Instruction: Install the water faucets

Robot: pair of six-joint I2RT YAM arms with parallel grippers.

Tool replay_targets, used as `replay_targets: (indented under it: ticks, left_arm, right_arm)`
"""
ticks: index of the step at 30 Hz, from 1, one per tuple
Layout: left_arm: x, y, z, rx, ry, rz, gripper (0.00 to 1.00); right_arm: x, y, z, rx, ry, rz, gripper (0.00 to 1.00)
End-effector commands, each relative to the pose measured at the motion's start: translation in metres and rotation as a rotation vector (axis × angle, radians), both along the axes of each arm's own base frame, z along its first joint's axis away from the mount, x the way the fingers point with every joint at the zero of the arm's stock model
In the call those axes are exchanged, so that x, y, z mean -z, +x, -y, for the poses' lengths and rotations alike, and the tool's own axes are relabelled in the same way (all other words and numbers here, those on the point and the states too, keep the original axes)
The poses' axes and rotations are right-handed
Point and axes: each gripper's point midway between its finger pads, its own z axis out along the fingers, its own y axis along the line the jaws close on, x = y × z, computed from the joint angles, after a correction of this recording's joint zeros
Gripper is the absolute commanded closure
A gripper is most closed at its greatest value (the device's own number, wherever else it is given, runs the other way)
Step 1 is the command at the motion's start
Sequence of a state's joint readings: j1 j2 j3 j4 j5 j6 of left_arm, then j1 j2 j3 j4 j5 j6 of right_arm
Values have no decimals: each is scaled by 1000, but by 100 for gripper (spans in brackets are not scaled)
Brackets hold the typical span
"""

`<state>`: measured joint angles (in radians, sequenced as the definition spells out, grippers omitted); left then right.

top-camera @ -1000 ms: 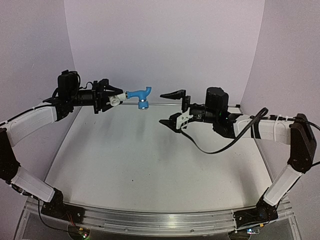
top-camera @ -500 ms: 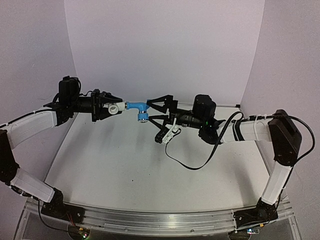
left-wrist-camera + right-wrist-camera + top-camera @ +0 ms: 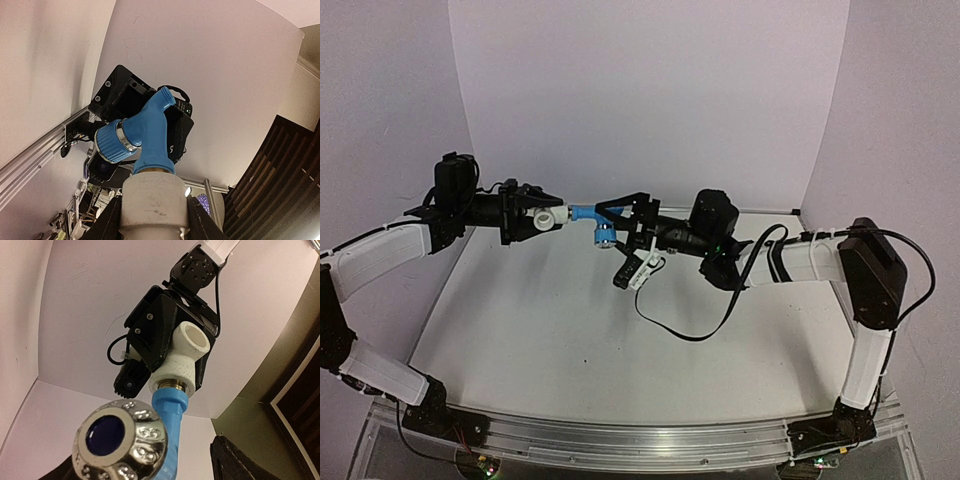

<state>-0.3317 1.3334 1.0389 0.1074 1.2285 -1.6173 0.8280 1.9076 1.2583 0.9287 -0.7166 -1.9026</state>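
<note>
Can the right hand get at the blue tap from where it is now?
Probably yes. The right hand has open jaws either side of the blue tap, nothing between. The left hand grips only the white fitting, leaving the spout end free.

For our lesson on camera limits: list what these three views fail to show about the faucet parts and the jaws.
Top view: whether the right jaws touch the blue faucet; too small, and the parts overlap.
Left wrist view: the left jaws' hold on the white fitting; cut off by the bottom edge.
Right wrist view: one of the right jaws' tips; hidden behind the faucet's knob.
</note>
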Motion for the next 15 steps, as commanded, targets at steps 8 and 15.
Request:
replay_targets:
  ticks: [8, 15]
  left_arm:
    - [-27, -16, -1, 26, -42, 118, 100]
    - [-27, -15, 0, 18, -40, 154, 100]
  right_arm:
    - [-27, -18, -9, -99, 98, -3, 39]
    - [-28, -26, -12, -146, 101, -88, 54]
